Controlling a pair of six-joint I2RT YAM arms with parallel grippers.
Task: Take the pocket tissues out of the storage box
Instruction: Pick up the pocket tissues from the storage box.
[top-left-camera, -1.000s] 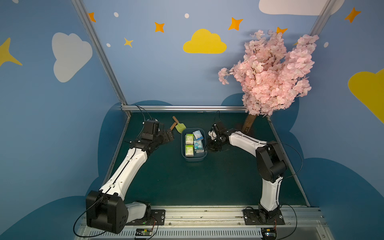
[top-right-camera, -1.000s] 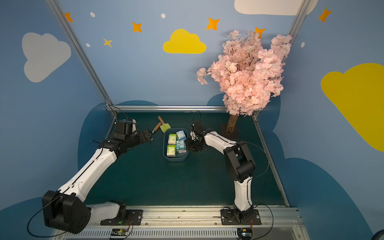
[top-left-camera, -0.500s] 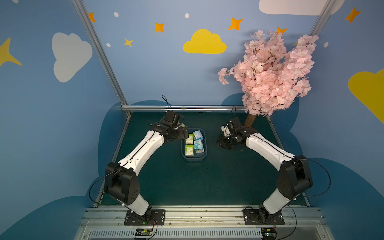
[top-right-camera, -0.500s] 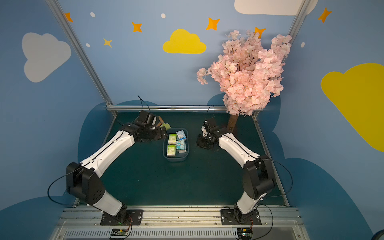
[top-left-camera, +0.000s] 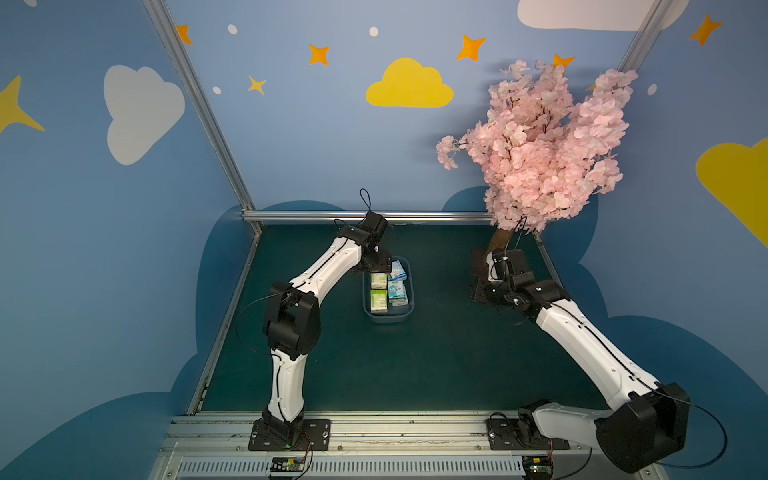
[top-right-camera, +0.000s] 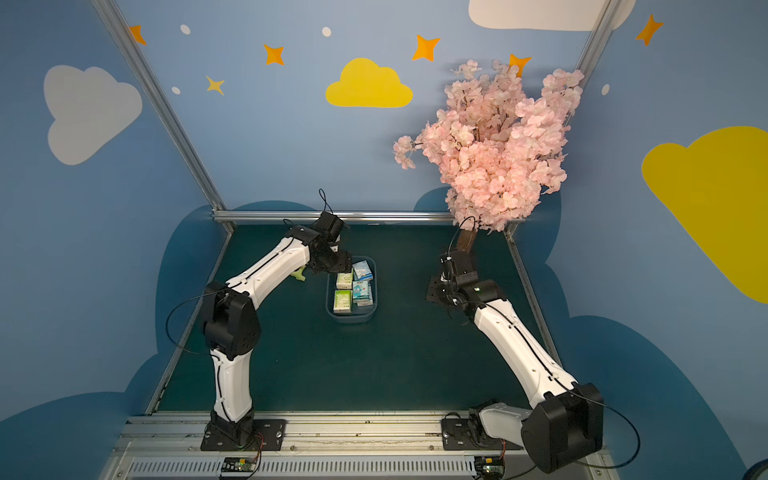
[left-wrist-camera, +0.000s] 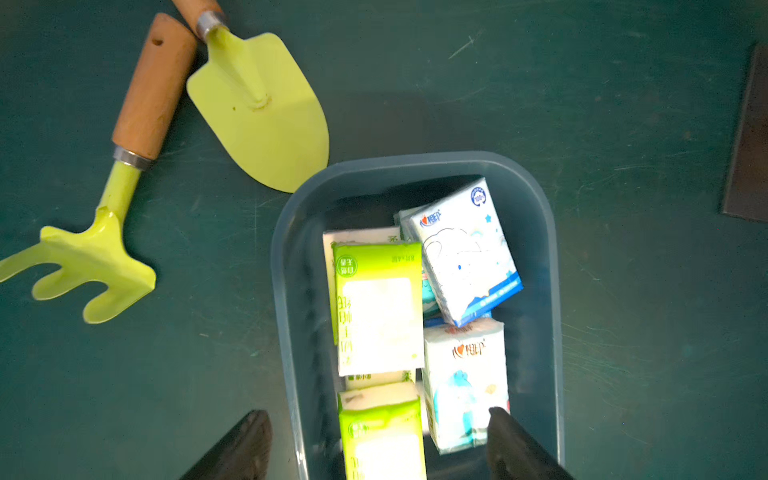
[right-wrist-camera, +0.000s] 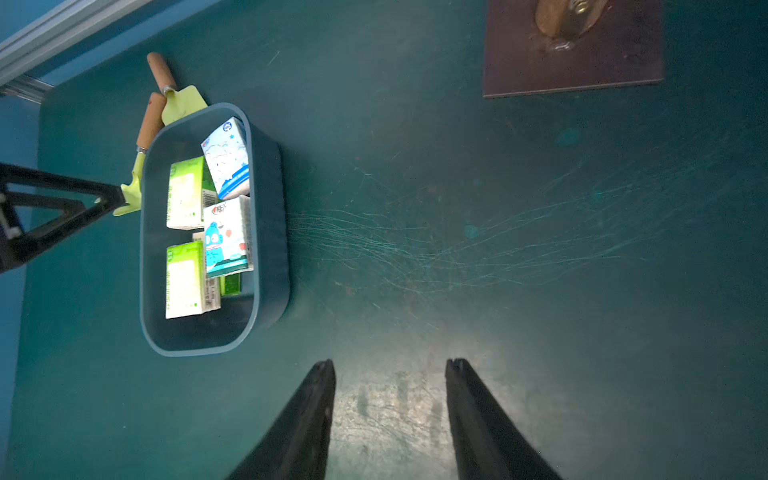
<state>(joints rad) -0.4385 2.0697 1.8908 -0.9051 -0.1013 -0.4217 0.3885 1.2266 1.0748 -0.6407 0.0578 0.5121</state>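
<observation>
The dull blue storage box (top-left-camera: 388, 319) (top-right-camera: 351, 320) stands mid-table with several pocket tissues in it, green-and-white (top-left-camera: 378, 300) on one side and light blue (top-left-camera: 397, 291) on the other. My left gripper (top-left-camera: 376, 264) hangs over the box's far end. In the left wrist view it (left-wrist-camera: 378, 417) is open: one finger is outside the box wall (left-wrist-camera: 286, 332), the other over a blue packet (left-wrist-camera: 465, 382), with a green packet (left-wrist-camera: 378, 307) between them. My right gripper (right-wrist-camera: 390, 365) is open and empty above bare mat, to the right of the box (right-wrist-camera: 270, 232).
A yellow-green shovel (left-wrist-camera: 257, 112) and rake (left-wrist-camera: 104, 249) lie on the mat by the box's far left corner. The pink tree (top-left-camera: 540, 153) stands at the back right on a brown base plate (right-wrist-camera: 573, 54), close behind my right gripper (top-left-camera: 484, 291).
My left arm swung in from the table's left side to above the box and its jaws narrowed. My right arm drew away from the box toward the tree base, jaws widening.
</observation>
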